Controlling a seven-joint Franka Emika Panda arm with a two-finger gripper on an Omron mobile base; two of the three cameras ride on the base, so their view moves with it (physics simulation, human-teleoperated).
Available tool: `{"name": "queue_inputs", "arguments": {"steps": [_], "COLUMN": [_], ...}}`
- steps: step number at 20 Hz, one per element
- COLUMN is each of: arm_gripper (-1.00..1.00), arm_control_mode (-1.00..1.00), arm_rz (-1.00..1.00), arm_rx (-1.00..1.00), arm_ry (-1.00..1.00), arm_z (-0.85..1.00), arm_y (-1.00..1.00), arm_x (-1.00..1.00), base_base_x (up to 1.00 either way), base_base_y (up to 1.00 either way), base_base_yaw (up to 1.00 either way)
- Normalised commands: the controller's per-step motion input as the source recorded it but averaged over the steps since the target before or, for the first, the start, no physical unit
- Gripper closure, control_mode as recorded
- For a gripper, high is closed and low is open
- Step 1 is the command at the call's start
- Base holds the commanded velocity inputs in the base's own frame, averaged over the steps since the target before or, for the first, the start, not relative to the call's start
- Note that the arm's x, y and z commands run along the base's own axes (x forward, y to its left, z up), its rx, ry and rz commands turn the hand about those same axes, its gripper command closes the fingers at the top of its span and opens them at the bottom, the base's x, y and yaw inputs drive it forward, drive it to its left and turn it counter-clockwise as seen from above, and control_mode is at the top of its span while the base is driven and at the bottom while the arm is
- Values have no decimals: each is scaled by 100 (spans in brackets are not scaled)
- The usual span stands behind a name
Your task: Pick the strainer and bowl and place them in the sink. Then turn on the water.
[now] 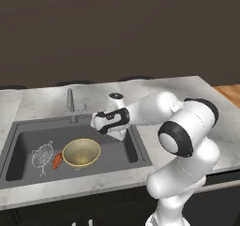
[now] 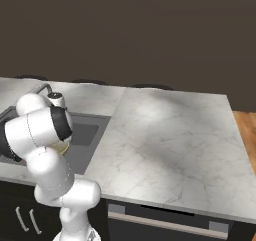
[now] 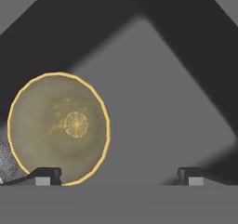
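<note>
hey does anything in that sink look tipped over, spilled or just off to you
Nothing stands out. The bowl sits upright on the floor of the sink, with the strainer lying to its left and a small orange-red object between them. No spill shows. The gripper hangs open above the basin, holding nothing.

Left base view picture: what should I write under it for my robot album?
Strainer, small orange-red thing and bowl sit in the sink; open gripper beside the faucet.

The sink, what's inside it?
Inside the sink are the strainer, a small orange-red thing and the bowl. The bowl covers the sink floor beneath it, so nothing there can be seen.
</note>
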Motion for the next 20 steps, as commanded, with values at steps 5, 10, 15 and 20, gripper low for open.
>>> {"name": "queue_inputs", "arguments": {"steps": [5, 10, 15, 20], "arm_gripper": [-100, -100, -100, -100], "arm_control_mode": [-100, -100, -100, -100], "arm_rz": [8, 8, 11, 14], "arm_rx": [-11, -6, -1, 0], "arm_ry": [-20, -27, -36, -38], "arm_z": [43, 46, 39, 23], "arm_y": [0, -2, -22, -35], "arm_x": [-34, -19, -16, -16], "base_base_x": [0, 0, 0, 0], "base_base_y": [0, 0, 0, 0], "base_base_yaw": [0, 0, 0, 0]}}
